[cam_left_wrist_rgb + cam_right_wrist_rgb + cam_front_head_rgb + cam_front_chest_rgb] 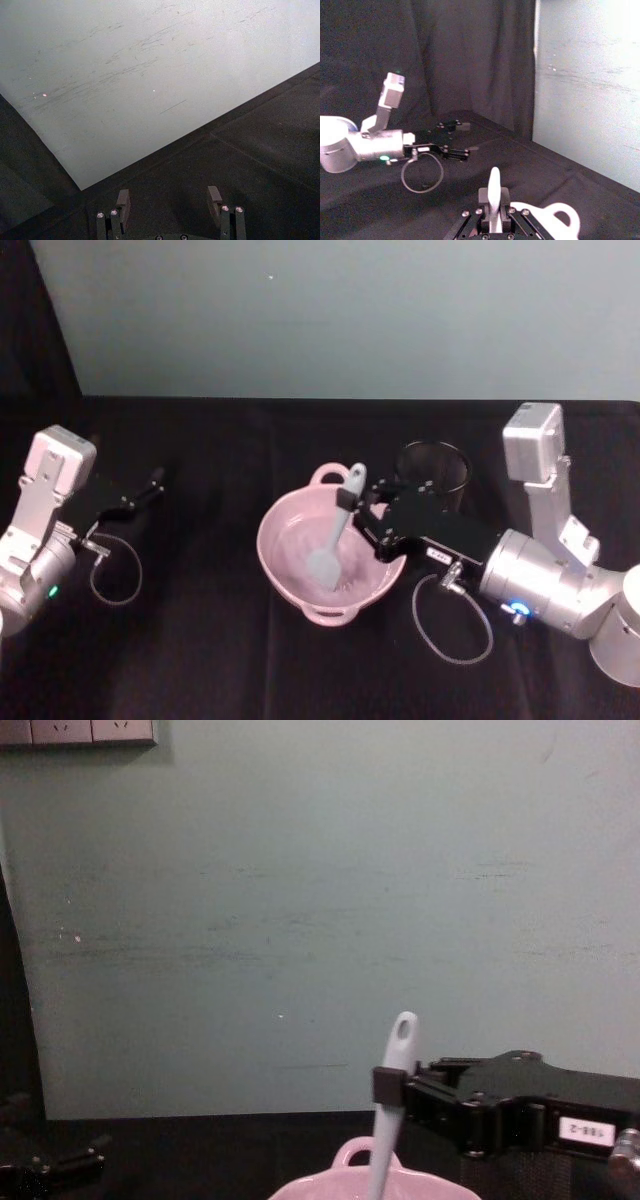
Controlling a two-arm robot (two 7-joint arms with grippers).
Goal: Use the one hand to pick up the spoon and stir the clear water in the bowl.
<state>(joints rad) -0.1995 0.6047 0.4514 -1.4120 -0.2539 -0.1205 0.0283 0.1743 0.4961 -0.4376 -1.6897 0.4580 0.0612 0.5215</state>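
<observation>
Spoon [338,525]: off the tabletop [200,650] and standing in the bowl [272,525] at mid-scene. We note the right tool [352,502] clamped on the handle a little below the holed tip. From the chest view the jaws sit flat against the handle, with the tip rising above them. The handle leans toward the far right. The broad head lies low inside the bowl, near its centre. We cannot tell whether it touches the bottom.

Bowl: pink, glossy, loop handle on the far rim. The water is clear, and we cannot make out its surface with any confidence.

Black mesh cup [435,468]: just beyond the right tool, far right of the bowl.

Left tool [150,483]: parked at the left, well apart from the bowl, fingers spread, holding nothing.

Progress, as we judge it: the pick-up is done and the head is placed in the bowl, so stirring is the step in hand. One moment cannot show how much stirring has been made. What is left is circling the head through the water while keeping the handle off the rim, lest the bowl shift.
</observation>
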